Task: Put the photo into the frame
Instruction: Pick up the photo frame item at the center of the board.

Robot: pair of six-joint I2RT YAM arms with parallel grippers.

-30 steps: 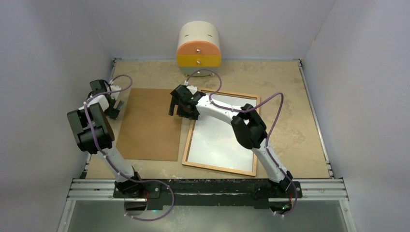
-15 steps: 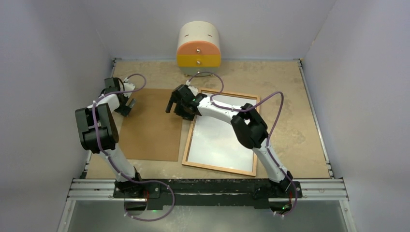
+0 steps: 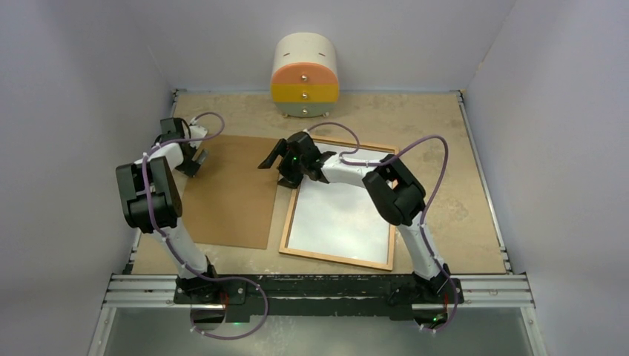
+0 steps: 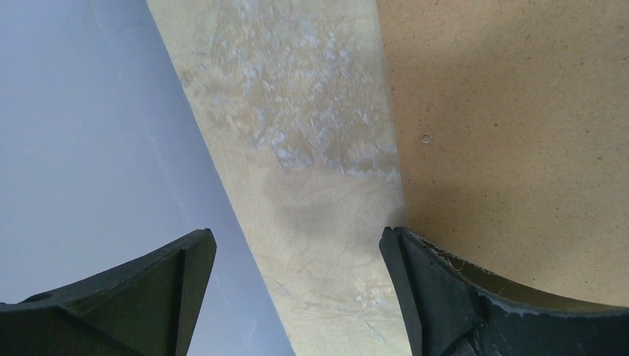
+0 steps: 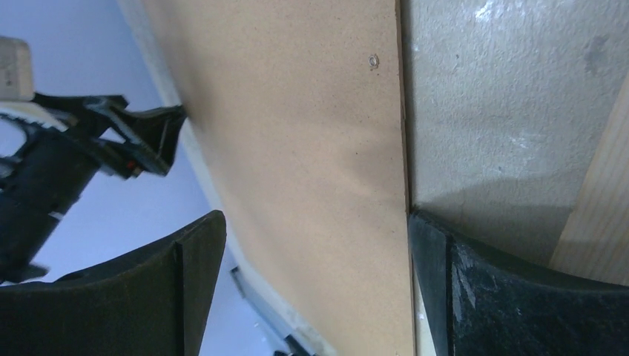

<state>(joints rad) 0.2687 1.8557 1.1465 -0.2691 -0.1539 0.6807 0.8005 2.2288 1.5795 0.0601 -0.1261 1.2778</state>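
Where pale walls (image 3: pixel 74 74) enclose a mottled beige table (image 3: pixel 445 148), brown board (image 3: pixel 230 193) flat, left pincer (image 4: pixel 295 236) wide, right pincer (image 5: pixel 315 216) wide

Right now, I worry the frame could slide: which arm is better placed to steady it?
Right, probably: the right gripper hangs open beside the frame's far left corner, while the left gripper is open across the brown board, at its far left edge.
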